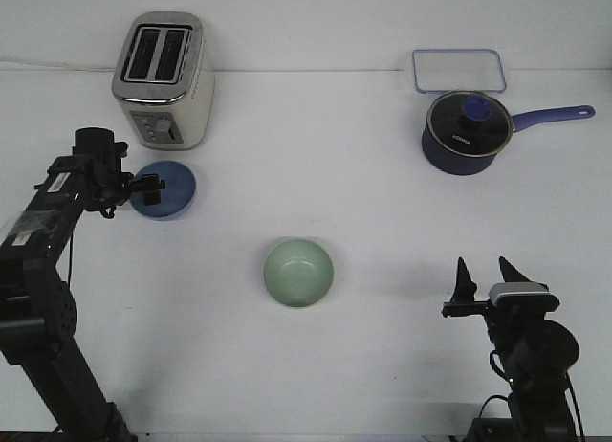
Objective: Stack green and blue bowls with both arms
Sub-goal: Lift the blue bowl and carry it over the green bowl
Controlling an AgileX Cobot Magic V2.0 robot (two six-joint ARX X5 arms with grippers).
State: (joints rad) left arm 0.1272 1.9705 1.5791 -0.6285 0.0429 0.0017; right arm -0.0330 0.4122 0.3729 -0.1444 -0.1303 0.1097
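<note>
Partly hidden, the blue bowl (168, 189) sits behind the left gripper (149, 186).

- A pale mint green bowl (298, 272) is sitting upright near the middle of the white bench (316, 155), its smooth, empty inside showing.
- A periwinkle blue bowl (170, 190) is lying well apart from it, farther back on the left, just in front of a toaster (163, 67), partly hidden on one side.
</note>
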